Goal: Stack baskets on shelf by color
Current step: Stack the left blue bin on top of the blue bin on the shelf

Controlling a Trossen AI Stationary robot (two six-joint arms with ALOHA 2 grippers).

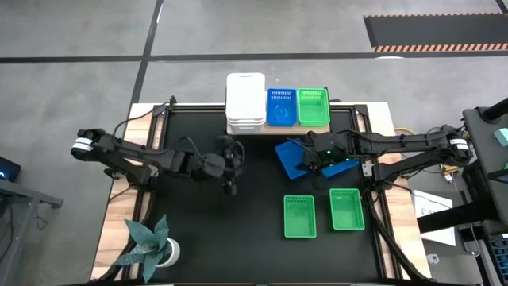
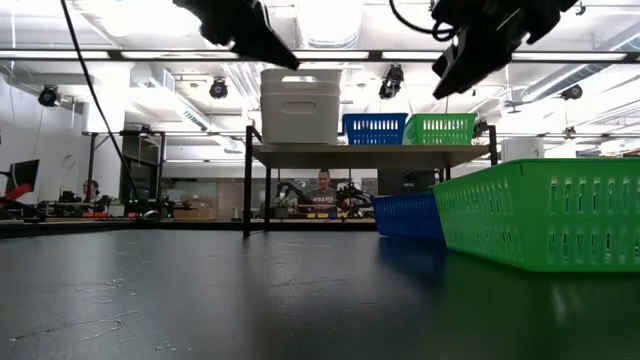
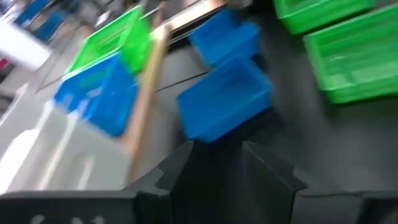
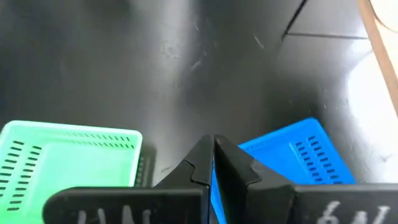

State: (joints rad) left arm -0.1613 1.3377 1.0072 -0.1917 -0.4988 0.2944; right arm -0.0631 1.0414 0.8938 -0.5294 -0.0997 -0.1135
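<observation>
The light-wood shelf (image 1: 274, 125) stands at the table's far edge. It carries a stack of white baskets (image 1: 246, 103), one blue basket (image 1: 281, 107) and one green basket (image 1: 313, 106). Two blue baskets (image 1: 292, 155) (image 1: 344, 168) sit on the table in front of it. Two green baskets (image 1: 299, 216) (image 1: 347, 208) lie nearer. My right gripper (image 4: 214, 149) is shut and hovers above the blue baskets (image 4: 298, 155), raised in the low view (image 2: 450, 80). My left gripper (image 3: 227, 165) is open and empty, left of them (image 1: 234, 155).
A potted plant (image 1: 151, 246) stands at the table's near left corner. Bare black tabletop (image 1: 206, 222) lies between it and the green baskets. In the low view the nearest green basket (image 2: 540, 215) fills the right side, and a person (image 2: 322, 185) sits far behind the shelf.
</observation>
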